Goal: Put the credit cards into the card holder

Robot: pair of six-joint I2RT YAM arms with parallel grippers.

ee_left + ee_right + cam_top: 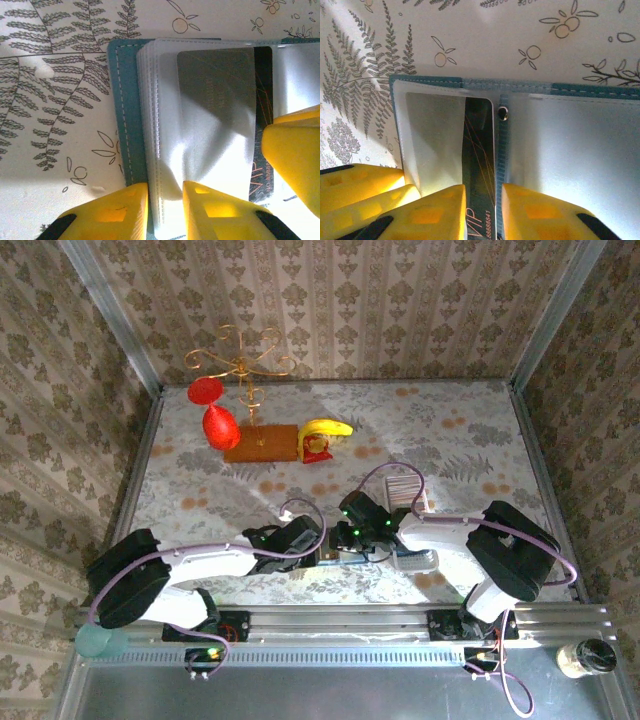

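Observation:
The teal card holder point(415, 562) lies open near the table's front edge, its clear sleeves facing up point(122, 100) point(580, 89). A dark credit card point(262, 100) point(479, 145) marked VIP sits mostly inside one sleeve, with a strip still showing. My left gripper point(310, 551) point(165, 200) stands narrowly open at the puckered edge of the sleeve stack. My right gripper point(365, 538) point(483, 205) stands narrowly open over the card's exposed strip, one finger point(295, 160) beside the sleeve's mouth. More credit cards point(403, 485) stand as a striped row in a white tray behind the arms.
At the back left stands a gold wire stand point(240, 360) on a wooden base, with red ornaments point(218, 425) and a banana point(328, 430) beside it. A metal rail point(340, 625) runs along the near edge. Patterned walls close in three sides.

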